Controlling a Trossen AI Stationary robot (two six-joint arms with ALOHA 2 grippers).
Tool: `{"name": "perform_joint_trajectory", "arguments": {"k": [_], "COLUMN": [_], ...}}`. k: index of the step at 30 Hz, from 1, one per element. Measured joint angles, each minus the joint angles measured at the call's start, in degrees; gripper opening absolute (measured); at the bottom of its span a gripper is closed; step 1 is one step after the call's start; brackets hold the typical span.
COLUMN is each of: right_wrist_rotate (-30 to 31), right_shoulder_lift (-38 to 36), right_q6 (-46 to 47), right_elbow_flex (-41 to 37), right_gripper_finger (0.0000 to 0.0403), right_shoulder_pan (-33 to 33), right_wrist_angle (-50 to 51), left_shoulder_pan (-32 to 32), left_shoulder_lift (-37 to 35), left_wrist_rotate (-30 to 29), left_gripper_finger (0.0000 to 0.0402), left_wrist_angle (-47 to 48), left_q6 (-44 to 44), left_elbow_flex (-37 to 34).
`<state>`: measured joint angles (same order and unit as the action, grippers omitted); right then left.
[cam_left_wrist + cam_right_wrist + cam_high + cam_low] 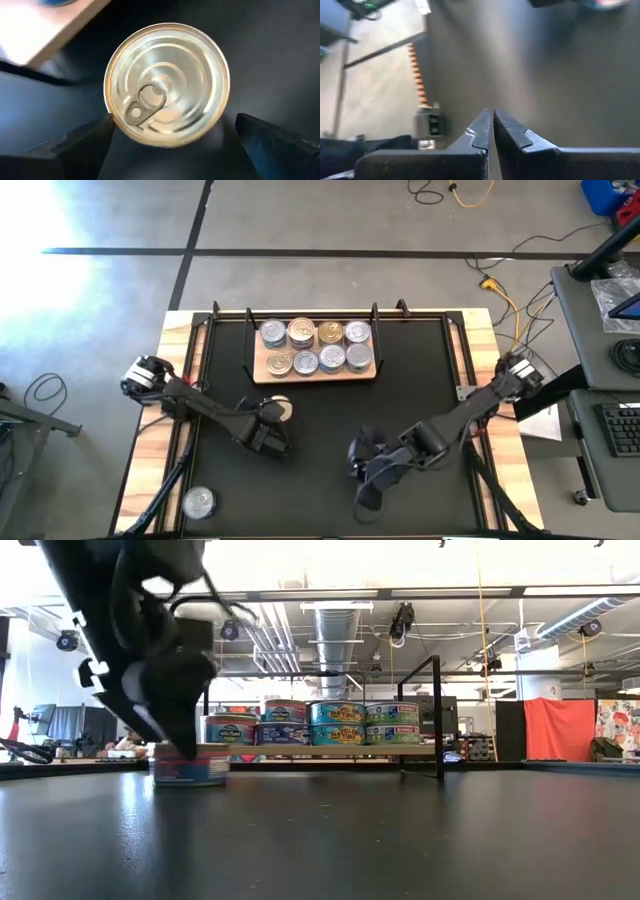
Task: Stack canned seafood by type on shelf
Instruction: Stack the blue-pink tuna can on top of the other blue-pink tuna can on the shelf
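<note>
While left gripper (167, 137) straddles a gold-lidded tin (166, 82), open table (420, 370) surrounds it.

Tin (166, 84): shiny gold metal lid. Shelf (315, 372): light wood. Table (400, 840): glossy black.

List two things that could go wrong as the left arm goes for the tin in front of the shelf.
1. The open left end effector straddles the tin near its edge; closing off-centre could squeeze it out sideways.
2. The shelf already looks full of tins, so stacking on top may topple others.
</note>
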<state>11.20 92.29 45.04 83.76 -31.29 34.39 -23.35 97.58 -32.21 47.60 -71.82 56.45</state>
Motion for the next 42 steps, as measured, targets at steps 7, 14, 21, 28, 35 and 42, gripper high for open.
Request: {"name": "perform_joint_trajectory", "arguments": {"k": [7,14,21,28,35,42], "right_wrist_rotate": [-2.63,-3.06,-3.83,-3.90,-3.91,-3.79], "right_shoulder_lift": [1.62,1.58,1.56,1.56,1.56,1.56], "right_q6": [-2.84,-4.98,-6.05,-6.85,-7.63,-9.14], "right_elbow_flex": [3.04,3.13,3.13,3.06,3.04,3.02], "right_gripper_finger": [0.0013,0.0013,0.0013,0.0013,0.0013,0.0013], "right_shoulder_pan": [0.16,1.42,1.44,1.29,1.29,1.21], "right_wrist_angle": [-0.72,0.15,2.96,6.39,6.21,6.01], "left_shoulder_pan": [0.35,5.16,10.88,11.16,9.01,4.71], "left_shoulder_lift": [-4.11,-6.80,-6.10,-4.81,-2.42,-2.40], "left_wrist_rotate": [0.65,7.14,9.27,10.59,11.08,15.70], "left_gripper_finger": [0.0386,0.0332,0.0295,0.0284,0.0283,0.0283], "left_wrist_angle": [-8.82,-7.78,-7.12,-9.34,-13.29,-11.03], "left_q6": [2.36,5.28,8.80,7.60,6.50,0.11], "left_elbow_flex": [0.04,0.04,0.02,0.04,0.15,5.68]}}
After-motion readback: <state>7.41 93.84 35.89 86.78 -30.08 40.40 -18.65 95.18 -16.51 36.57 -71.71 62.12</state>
